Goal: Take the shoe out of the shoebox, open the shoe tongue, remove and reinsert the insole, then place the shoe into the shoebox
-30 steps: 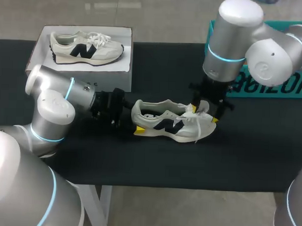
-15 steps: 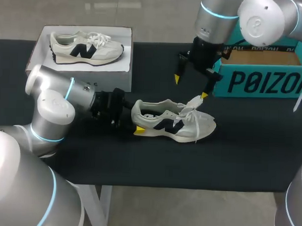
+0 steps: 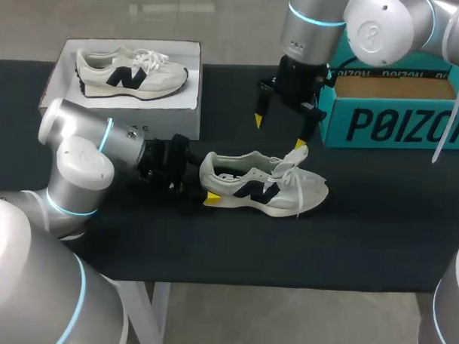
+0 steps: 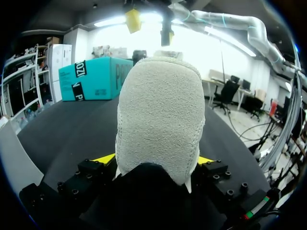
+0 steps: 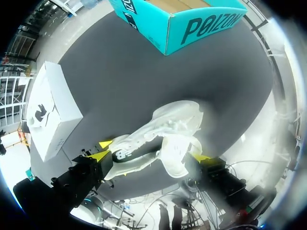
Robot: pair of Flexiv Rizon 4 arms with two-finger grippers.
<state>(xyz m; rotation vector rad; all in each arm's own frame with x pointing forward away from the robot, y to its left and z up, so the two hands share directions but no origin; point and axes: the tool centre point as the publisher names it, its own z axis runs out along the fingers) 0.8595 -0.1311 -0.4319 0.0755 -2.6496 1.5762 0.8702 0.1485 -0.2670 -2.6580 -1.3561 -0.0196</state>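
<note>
Shoe (image 3: 263, 187) lies on its sole on the black bench (image 3: 363, 222), near the teal shoebox (image 3: 397, 117). Left tool (image 3: 200, 183) is clamped on its heel. Right tool (image 3: 279, 132) hangs above it, fingers apart, one yellow tip just beside the raised tongue (image 3: 296, 154).

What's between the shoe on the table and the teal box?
Only bare table, seen in the right wrist view between the shoe and the teal box. The open right gripper hangs above it.
</note>
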